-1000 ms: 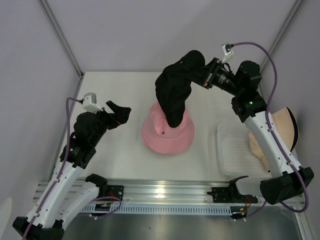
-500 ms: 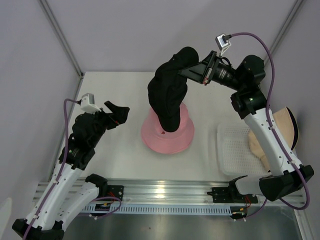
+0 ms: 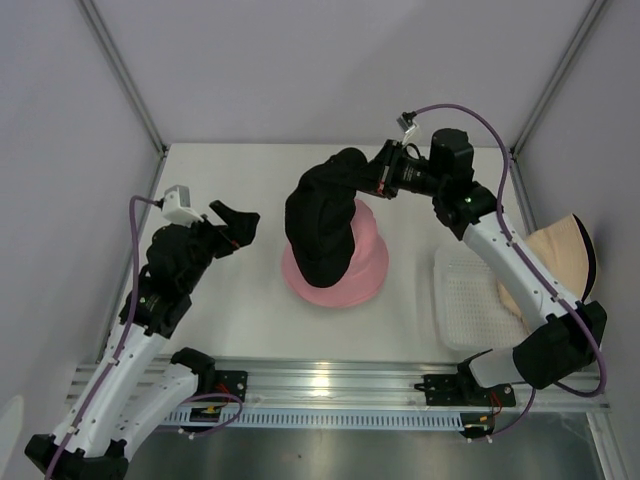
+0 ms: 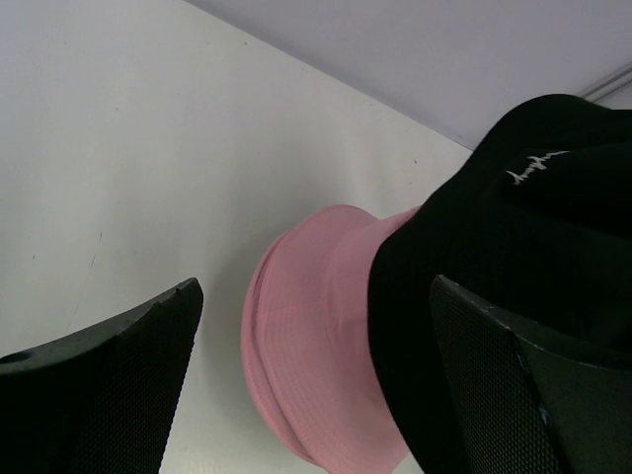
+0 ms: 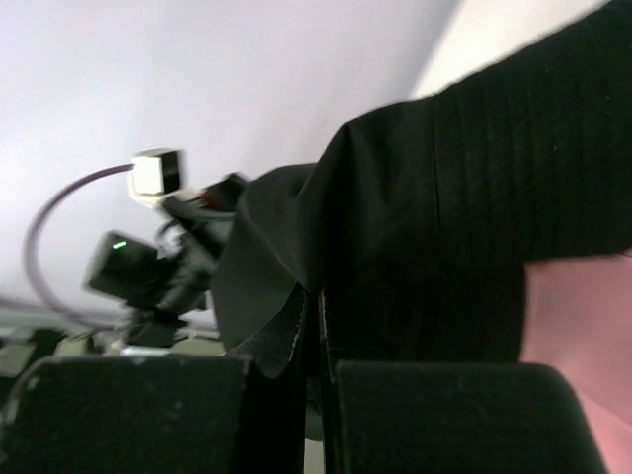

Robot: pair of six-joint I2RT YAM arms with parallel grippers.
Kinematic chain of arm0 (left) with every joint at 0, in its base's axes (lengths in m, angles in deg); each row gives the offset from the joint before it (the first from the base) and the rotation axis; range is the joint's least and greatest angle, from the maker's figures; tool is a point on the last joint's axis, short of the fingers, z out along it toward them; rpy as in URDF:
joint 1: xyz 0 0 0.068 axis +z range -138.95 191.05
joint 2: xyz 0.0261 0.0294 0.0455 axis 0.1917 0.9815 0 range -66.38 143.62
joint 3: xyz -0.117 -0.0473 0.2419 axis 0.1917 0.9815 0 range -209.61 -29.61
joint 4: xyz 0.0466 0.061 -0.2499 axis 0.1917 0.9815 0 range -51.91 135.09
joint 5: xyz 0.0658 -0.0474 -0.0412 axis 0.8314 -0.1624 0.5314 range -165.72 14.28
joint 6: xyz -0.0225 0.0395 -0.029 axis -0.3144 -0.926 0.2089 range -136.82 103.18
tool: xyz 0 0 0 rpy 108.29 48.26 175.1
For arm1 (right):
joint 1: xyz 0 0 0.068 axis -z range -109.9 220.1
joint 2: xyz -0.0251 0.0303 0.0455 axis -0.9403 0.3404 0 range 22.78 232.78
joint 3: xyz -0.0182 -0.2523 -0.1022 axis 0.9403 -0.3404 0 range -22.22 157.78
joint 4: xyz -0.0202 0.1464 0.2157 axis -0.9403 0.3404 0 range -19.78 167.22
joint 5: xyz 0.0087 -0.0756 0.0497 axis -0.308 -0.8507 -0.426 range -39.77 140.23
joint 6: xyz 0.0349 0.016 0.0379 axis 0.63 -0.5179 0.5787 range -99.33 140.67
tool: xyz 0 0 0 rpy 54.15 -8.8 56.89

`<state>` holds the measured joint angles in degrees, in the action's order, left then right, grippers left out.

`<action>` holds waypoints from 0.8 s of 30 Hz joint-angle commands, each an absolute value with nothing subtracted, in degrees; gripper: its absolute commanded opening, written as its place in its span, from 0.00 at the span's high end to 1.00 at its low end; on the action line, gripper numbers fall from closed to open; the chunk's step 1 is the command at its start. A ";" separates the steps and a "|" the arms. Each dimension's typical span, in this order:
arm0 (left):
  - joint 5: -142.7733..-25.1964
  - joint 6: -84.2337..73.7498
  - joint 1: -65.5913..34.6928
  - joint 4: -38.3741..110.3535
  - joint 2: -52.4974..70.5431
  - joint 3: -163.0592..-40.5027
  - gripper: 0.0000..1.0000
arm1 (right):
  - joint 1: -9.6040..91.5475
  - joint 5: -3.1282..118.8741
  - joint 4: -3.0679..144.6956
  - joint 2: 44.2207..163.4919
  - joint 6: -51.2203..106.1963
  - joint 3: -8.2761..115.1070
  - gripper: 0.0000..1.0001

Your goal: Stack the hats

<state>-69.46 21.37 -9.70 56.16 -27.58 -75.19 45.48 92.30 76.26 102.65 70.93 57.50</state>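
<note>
Item 1: black hat (image 3: 318, 225). Its brim was pinched in the right tool (image 3: 380, 178), fingers together on the fabric. It hung below and ahead of that tool, draped over the pink crown but not seated square.

Item 2: pink hat (image 3: 358, 282). It lay on the tabletop (image 3: 230, 172) directly under the black one. Whether 1 or several, I could not tell.

Item 3: beige hat (image 3: 565, 245). It was well behind the right tool, off beside the white mesh tray (image 3: 465, 300), and unstacked.

Item 4: left tool (image 3: 238, 222). Its fingers stood wide apart and held nothing, with the pile ahead of it.

Status: I judged the black hat nearly placed. Left to do were releasing it, settling it, and adding the beige hat.
</note>
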 commanded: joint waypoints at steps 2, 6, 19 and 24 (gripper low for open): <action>-70.44 22.64 -9.69 51.64 -26.40 -75.23 0.01 | 45.31 81.54 89.77 103.63 57.80 60.22 1.00; -75.27 21.94 -9.60 47.60 -22.98 -74.70 0.01 | 45.23 72.14 94.56 103.81 52.76 61.28 0.99; -90.49 22.73 -12.94 38.44 -10.48 -75.40 0.16 | 42.33 64.91 96.58 101.36 44.15 64.09 0.18; -89.26 22.47 -13.30 38.44 -11.80 -75.05 0.16 | 42.41 53.43 97.90 98.28 42.65 62.60 0.01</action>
<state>-87.76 22.60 -12.78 42.26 -10.13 -75.19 42.46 62.40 97.03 102.08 45.38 62.03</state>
